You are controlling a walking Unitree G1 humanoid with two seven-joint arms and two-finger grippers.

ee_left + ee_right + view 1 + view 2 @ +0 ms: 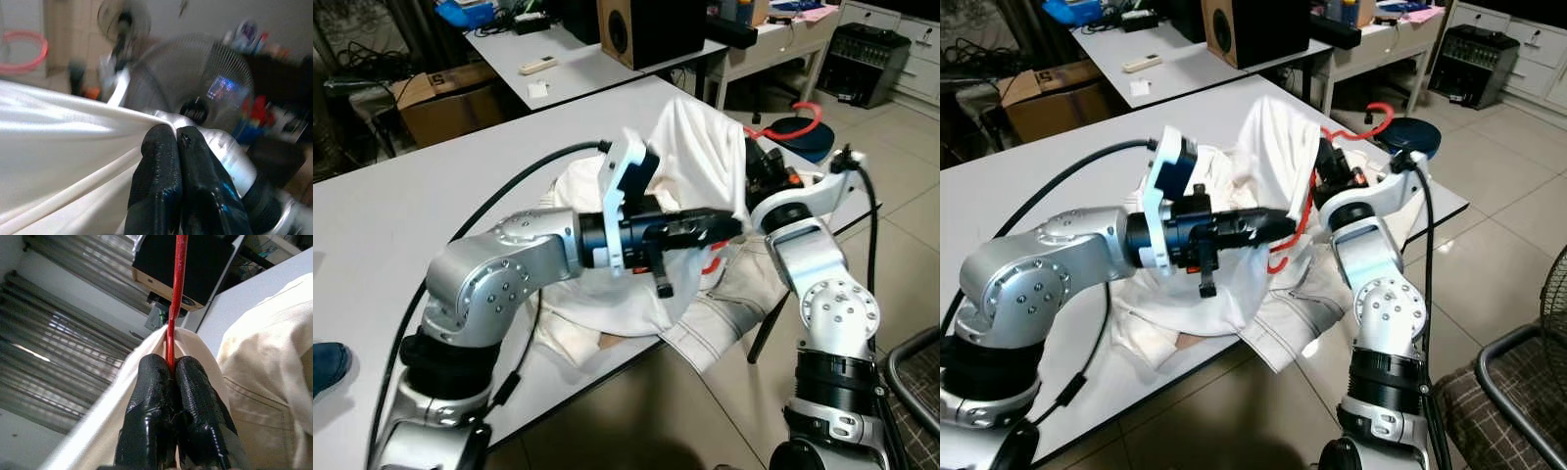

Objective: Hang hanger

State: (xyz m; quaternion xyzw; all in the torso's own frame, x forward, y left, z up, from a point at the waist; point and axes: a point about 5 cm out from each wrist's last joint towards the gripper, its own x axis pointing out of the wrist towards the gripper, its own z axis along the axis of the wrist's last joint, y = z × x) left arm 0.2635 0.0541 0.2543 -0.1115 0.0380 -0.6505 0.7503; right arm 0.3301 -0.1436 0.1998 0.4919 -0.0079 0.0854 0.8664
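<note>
Fingers (168, 396) of the right gripper (171, 377) are pressed together on the thin red bar of the hanger (175, 298), which runs straight out from between the tips. White cloth of the garment (705, 147) is bunched around the bar at the pinch point.

Fingers (161, 166) of the left gripper (176, 134) are likewise closed, clamping a taut fold of the same white garment (the cloth stretches away from the tips in a tight sheet).

In the head views, the left gripper (729, 227) reaches across from 9 o'clock toward the centre, its tips at the lower edge of the raised cloth. The right gripper (1324, 162) comes up from 5 o'clock and meets the garment from the opposite side, just beside the left one.

The garment is lifted into a peak above the white table (372, 225), with the rest heaped on the tabletop and one part hanging over the near edge. The hanger's red hook (798, 119) curves out at 2 o'clock from the peak; a red segment also shows below the cloth between the two arms.

Beyond the table stands a second table (587, 69) carrying a speaker (646, 29).
</note>
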